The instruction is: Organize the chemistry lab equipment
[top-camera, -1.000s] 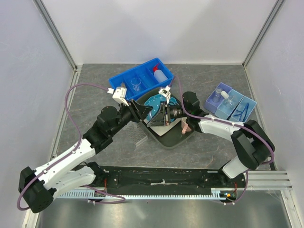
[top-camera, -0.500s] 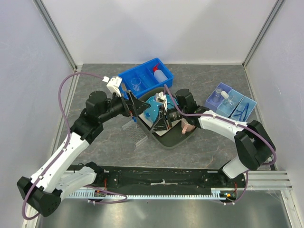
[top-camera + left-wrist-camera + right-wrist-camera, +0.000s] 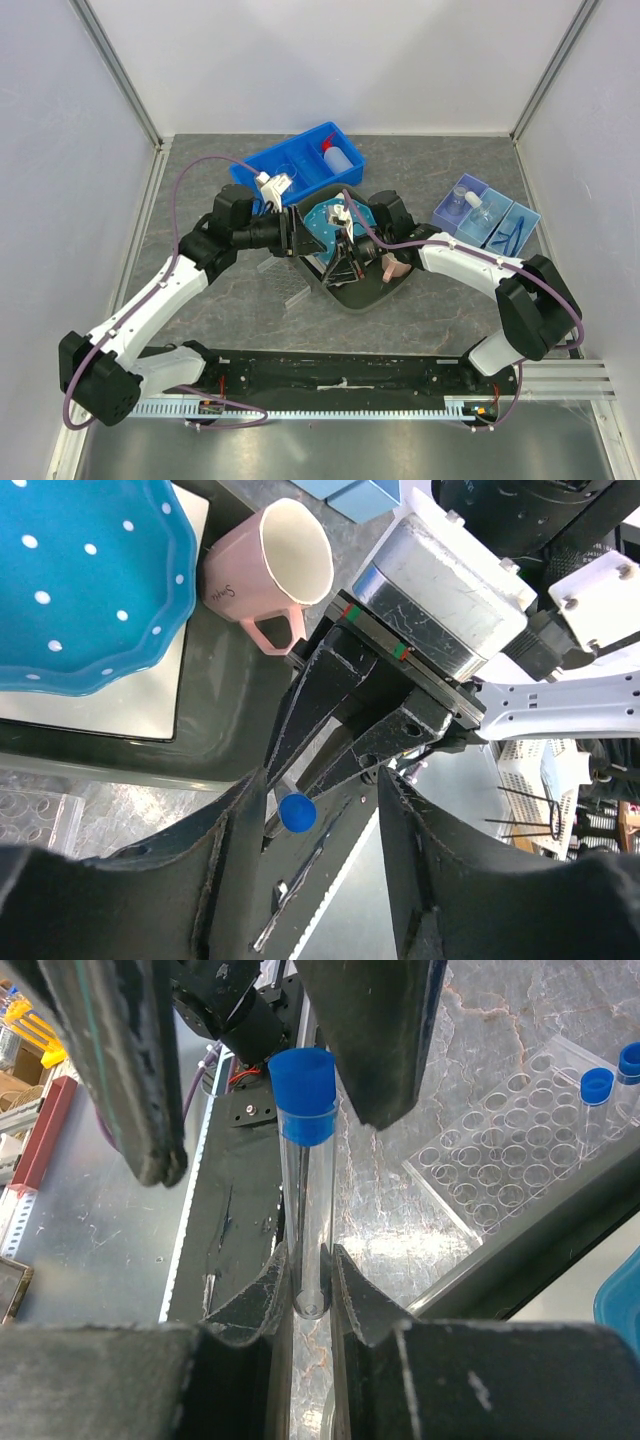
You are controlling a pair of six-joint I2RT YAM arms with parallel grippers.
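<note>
While the right arm was kept almost in place, the left arm was noted to have been swung back in from its pulled-away pose of half a second before. The left gripper [image 3: 296, 237] was thereby brought up against the right one. Its jaws were found spread to either side of the blue cap, with a gap left on at least one side (nothing gripped yet). A hand-over was judged to be in preparation, the rack being the likely destination.

On the table just left of centre, the clear rack [image 3: 500, 1160] was recorded with two further vials [image 3: 597, 1085] stood in it and most wells unfilled. Behind it, the blue bin [image 3: 262, 165] was seen to hold clear beakers [image 3: 287, 177] and the white squeeze bottle [image 3: 340, 158]. In the dark tray [image 3: 360, 295] the dotted plate [image 3: 80, 580] and pink mug [image 3: 285, 565] were left lying. Above that tray, the blue-capped vial [image 3: 303, 1190] was held upright, pinched at its base by the right gripper [image 3: 310, 1270]. At far right, the pale-blue boxes [image 3: 443, 215] were seen to contain the white-capped bottle [image 3: 476, 207] and what were taken for the blue goggles [image 3: 513, 234].
</note>
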